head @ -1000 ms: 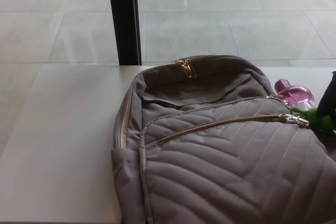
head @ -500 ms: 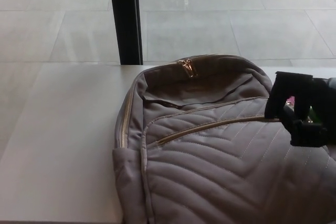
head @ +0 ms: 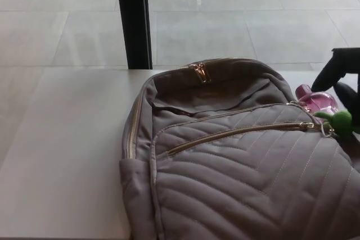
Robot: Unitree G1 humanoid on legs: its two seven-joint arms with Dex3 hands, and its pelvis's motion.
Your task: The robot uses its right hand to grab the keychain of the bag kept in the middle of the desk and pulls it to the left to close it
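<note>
Keychain (head: 339, 121): green soft figure, hung on ring at right end of bag's front zipper (head: 236, 134), at bag's right edge. Zipper long axis recorded as running low-left to high-right across bag (head: 242, 184); pull end pointed right, at keychain. Pink translucent object (head: 318, 101) seen just above keychain, against bag. Right hand (head: 344, 61) held above keychain, apart from it; fingers (head: 323, 80) spread, nothing pinched. Bag laid flat on desk (head: 67, 155), top toward black post (head: 133, 18).
</note>
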